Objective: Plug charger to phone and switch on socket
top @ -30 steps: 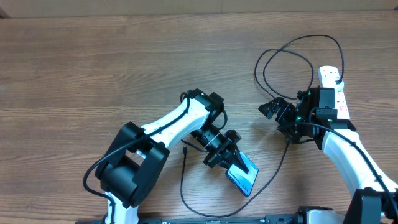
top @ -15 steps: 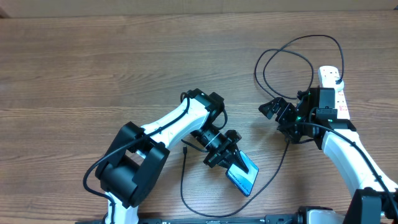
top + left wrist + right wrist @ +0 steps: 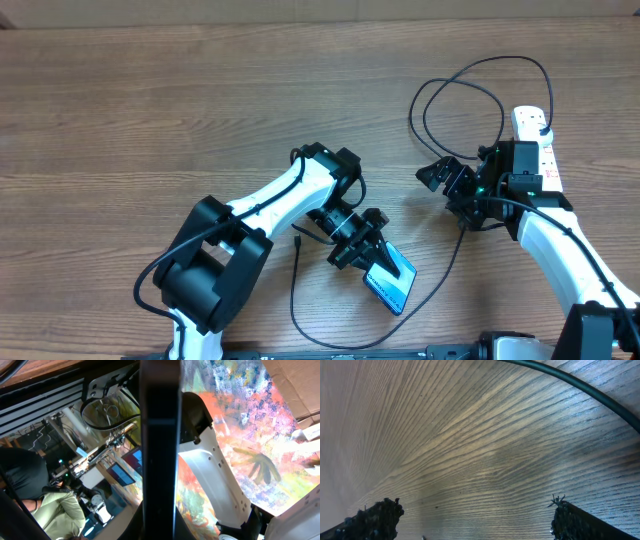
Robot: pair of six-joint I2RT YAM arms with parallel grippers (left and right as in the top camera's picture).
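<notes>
The phone point(image 3: 392, 284), its light-blue screen lit, is tilted up off the table near the front centre, and my left gripper point(image 3: 368, 252) is shut on its upper end. In the left wrist view the phone's dark edge point(image 3: 160, 445) runs straight up between the jaws. The charger's black cable point(image 3: 293, 292) lies to the phone's left, and its small connector tip point(image 3: 297, 240) rests on the wood apart from the phone. The cable loops point(image 3: 455, 88) back toward the white socket point(image 3: 533, 128) at the right. My right gripper point(image 3: 438, 176) is open over bare wood, left of the socket.
The right wrist view has wood grain between my fingertips point(image 3: 379, 516), with a stretch of black cable point(image 3: 580, 385) crossing the upper right. The cable also curves along the table's front edge point(image 3: 400, 320). The right arm covers part of the socket.
</notes>
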